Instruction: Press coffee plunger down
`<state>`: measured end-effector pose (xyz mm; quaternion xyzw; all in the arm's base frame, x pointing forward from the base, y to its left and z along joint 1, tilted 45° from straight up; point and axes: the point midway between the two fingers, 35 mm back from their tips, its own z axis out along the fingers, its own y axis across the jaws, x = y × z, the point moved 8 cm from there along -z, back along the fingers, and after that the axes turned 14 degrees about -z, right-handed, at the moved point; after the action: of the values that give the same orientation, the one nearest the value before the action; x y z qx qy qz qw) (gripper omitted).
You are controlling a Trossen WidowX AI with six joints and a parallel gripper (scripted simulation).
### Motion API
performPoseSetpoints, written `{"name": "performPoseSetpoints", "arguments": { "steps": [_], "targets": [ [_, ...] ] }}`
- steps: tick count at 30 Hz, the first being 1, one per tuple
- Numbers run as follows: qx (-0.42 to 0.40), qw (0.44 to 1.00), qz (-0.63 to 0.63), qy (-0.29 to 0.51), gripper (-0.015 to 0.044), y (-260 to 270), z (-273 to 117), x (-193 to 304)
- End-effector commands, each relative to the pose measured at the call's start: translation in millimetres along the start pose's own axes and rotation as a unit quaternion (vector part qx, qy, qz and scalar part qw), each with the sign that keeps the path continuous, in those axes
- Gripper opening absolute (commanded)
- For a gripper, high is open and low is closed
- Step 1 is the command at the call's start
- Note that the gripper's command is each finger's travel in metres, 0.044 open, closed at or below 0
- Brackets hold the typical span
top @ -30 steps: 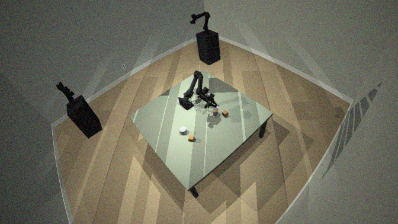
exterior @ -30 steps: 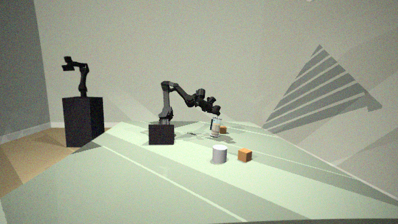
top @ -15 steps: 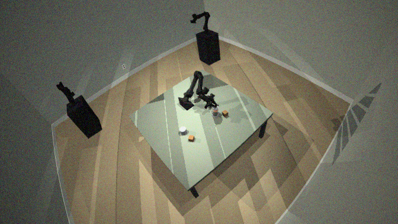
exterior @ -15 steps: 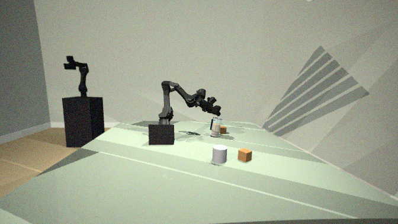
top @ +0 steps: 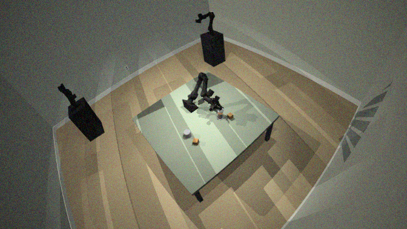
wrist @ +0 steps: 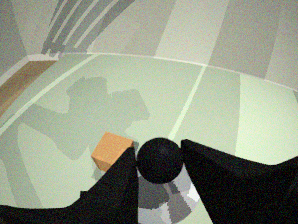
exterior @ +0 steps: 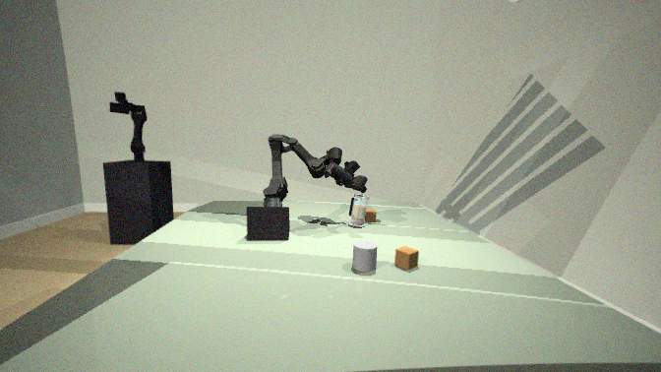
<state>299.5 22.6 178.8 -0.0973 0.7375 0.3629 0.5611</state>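
Pincer on the plunger knob, press upright

Worktop [top: 169, 121] [exterior: 221, 315] [wrist: 220, 115]: pale green, banded with shadow. Top view gives its outline and two legs. Two black pedestals, the far one [top: 213, 48] [exterior: 138, 202] and the near one [top: 86, 121], stand off it, an arm on each; exterior view shows only the far one.

Working arm [top: 197, 88] [exterior: 276, 167]: exterior gives its bend, reaching out and down to the press. Pincer [top: 221, 109] [exterior: 363, 191] [wrist: 157, 149]: grasping the round black plunger knob [wrist: 160, 161], clear only from the wrist; hidden or too small elsewhere.

Coffee press [top: 220, 116] [exterior: 358, 212] [wrist: 167, 200]: on the worktop beneath the pincer. Upright stance and dark handle read best from exterior; wrist catches only part of its top. Plunger depth: cannot tell.

Pale cylinder [top: 187, 132] [exterior: 364, 257]: upright, outside wrist view. Orange cubes: one [top: 230, 116] [exterior: 371, 216] [wrist: 111, 150] just beside the press, in all three views; another [top: 195, 141] [exterior: 406, 258] near the cylinder, unseen from the wrist. Top view shows a gap between the press and its cube; exterior overlaps them.
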Motion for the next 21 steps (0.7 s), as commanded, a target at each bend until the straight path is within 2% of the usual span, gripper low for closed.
{"name": "performPoseSetpoints", "arguments": {
  "steps": [1,2,14,21],
  "targets": [
    [0.000,1.000,0.000,0.000,0.0116,0,0,0],
    [0.000,1.000,0.000,0.000,0.0116,0,0,0],
    [0.000,1.000,0.000,0.000,0.0431,0,0,0],
    [0.000,1.000,0.000,0.004,0.0440,-5,-13,-14]
  ]
}}
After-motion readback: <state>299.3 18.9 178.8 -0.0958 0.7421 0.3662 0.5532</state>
